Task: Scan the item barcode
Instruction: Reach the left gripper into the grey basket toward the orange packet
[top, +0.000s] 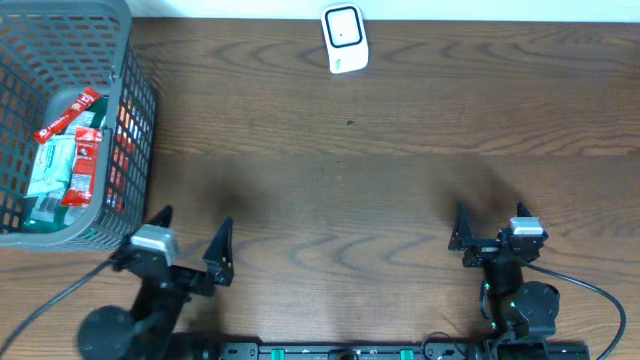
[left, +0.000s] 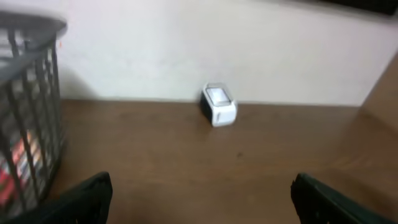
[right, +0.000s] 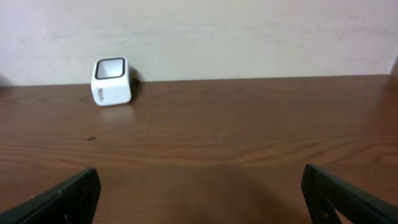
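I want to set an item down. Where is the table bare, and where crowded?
Bare wood spans from the basket to the right edge, between the scanner at the back and the left hand and right hand in front. Crowded only far left: the basket holds packets.

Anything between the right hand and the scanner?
Nothing. Only bare table lies between the right hand and the scanner, as the overhead and right wrist views show.
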